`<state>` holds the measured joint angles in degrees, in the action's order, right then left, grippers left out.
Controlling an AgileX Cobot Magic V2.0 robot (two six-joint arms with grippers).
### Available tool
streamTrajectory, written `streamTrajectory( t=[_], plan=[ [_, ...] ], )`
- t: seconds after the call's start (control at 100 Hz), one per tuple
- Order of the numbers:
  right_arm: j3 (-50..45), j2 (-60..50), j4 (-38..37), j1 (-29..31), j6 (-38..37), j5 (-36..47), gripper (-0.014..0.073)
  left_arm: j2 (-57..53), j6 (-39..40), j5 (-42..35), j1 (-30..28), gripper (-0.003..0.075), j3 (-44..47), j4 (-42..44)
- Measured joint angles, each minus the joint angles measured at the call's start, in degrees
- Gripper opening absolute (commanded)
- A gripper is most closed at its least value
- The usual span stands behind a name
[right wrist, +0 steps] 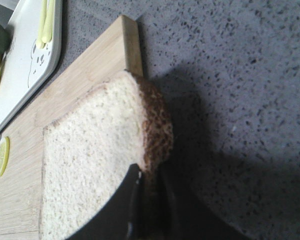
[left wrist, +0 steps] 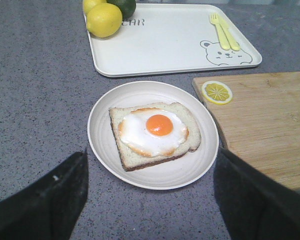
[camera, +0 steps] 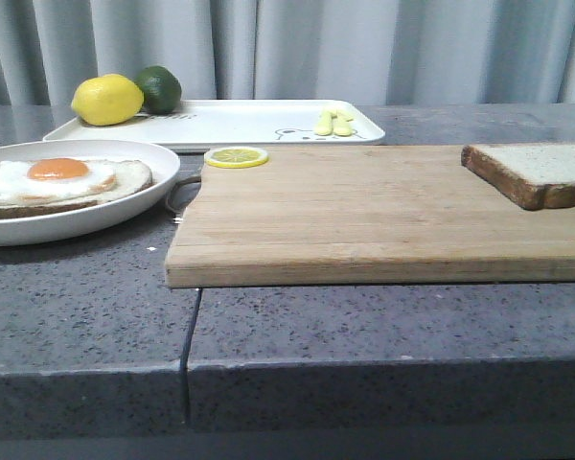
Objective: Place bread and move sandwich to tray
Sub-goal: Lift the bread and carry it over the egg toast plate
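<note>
We find the right pincer (right wrist: 145,210) apparently gripping the bread (right wrist: 90,165) by its crust edge; the sandwich (camera: 62,182) lies well left, beneath the wide-open left pincer (left wrist: 150,200).

Grey countertop (camera: 383,326): tray (camera: 240,123), plate (camera: 125,206), board (camera: 364,220).

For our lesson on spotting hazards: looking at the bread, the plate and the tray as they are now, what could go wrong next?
1. The right gripper pinches the bread only at its crust edge, so the slice may sag or tear when lifted.
2. The lemon and lime sit on the tray, so the plate might bump them.
</note>
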<state>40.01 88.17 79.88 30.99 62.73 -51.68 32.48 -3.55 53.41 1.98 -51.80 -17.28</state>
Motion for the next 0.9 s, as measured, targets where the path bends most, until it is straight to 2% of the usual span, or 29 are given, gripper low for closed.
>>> streamTrajectory(
  t=[0.3, 0.53, 0.69, 0.9],
  plan=[
    [0.23, -3.51, 0.37, 0.00, -0.65, -4.16, -0.0076, 0.00, 0.00, 0.00, 0.00, 0.0494, 0.00, 0.00],
    [0.23, -11.59, 6.01, -1.95, -2.37, -9.38, -0.0076, 0.00, 0.00, 0.00, 0.00, 0.0494, 0.00, 0.00],
    [0.23, -16.45, 9.05, -8.10, -5.02, -7.57, -0.0076, 0.00, 0.00, 0.00, 0.00, 0.0494, 0.00, 0.00],
    [0.23, -19.62, 15.33, -22.11, -6.97, 1.72, -0.0076, 0.00, 0.00, 0.00, 0.00, 0.0494, 0.00, 0.00]
  ],
)
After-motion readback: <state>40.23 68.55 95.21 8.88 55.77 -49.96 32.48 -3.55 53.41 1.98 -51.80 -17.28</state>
